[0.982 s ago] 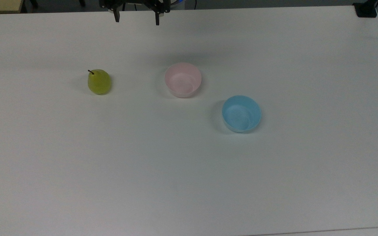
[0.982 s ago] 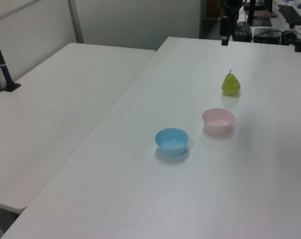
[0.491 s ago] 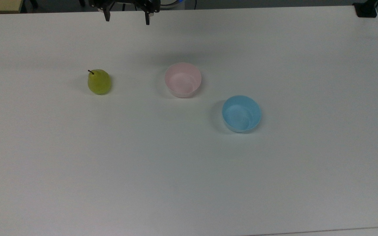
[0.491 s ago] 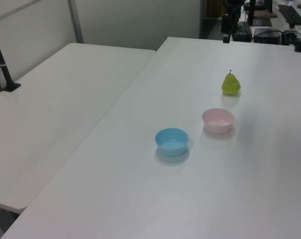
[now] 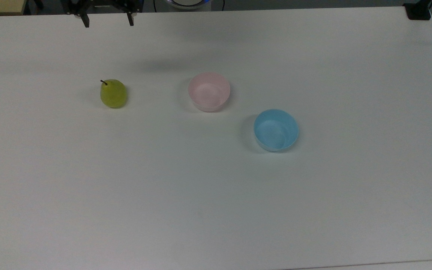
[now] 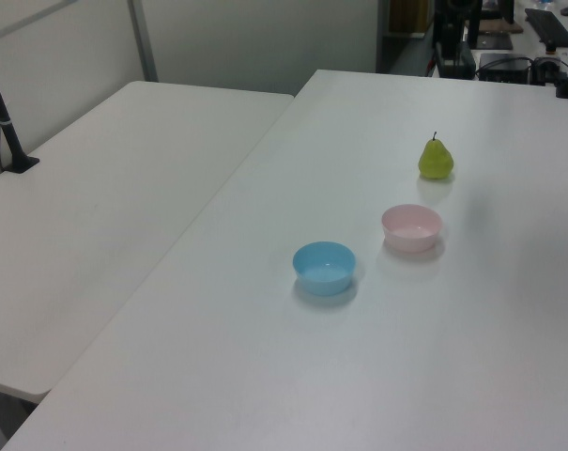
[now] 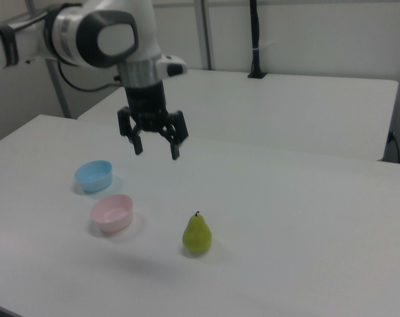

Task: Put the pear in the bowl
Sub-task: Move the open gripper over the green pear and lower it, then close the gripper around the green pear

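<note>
The yellow-green pear (image 5: 113, 93) (image 6: 436, 159) (image 7: 197, 235) stands upright on the white table, its dark stem up. The pale pink bowl (image 5: 209, 91) (image 6: 412, 227) (image 7: 112, 213) sits empty to the pear's right in the top view. My gripper (image 5: 107, 20) (image 7: 156, 150) hangs open high above the table, at the top view's upper left, beyond the pear. Nothing is between its fingers.
A light blue bowl (image 5: 276, 129) (image 6: 324, 267) (image 7: 94, 175) sits empty beside the pink one, further toward the top view's right. A second white table (image 6: 105, 188) adjoins on the left view's left, with a black stand (image 6: 7, 122) on it.
My gripper has moved toward the top view's left, from above the pink bowl's side to roughly in line with the pear. It stays open. The pear and both bowls have not moved.
</note>
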`<state>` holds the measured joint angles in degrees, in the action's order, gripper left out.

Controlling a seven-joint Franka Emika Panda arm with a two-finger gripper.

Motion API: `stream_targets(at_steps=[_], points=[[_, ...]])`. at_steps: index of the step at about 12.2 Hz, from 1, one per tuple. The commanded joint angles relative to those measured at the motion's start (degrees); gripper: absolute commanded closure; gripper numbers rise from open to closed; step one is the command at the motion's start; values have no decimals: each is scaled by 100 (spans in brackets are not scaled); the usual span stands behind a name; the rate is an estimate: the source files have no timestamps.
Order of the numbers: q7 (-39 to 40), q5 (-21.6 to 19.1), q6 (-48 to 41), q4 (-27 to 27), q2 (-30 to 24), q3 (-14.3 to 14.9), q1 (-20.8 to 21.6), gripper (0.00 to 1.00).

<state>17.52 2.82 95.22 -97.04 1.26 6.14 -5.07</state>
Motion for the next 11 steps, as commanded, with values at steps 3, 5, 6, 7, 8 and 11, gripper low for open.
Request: stream_targets(at_steps=[3, 5, 6, 7, 8, 11], points=[[471, -1, 1217, -1097, 198, 133, -108, 0], [480, -1, 1507, -1106, 601, 133, -117, 0], [480, -1, 1621, -1106, 708, 133, -117, 0], [480, -1, 1753, -1106, 865, 133, -117, 0], [480, -1, 1893, -1106, 1050, 133, -108, 0], [663, -1, 2096, -1106, 1288, 133, -126, 0]])
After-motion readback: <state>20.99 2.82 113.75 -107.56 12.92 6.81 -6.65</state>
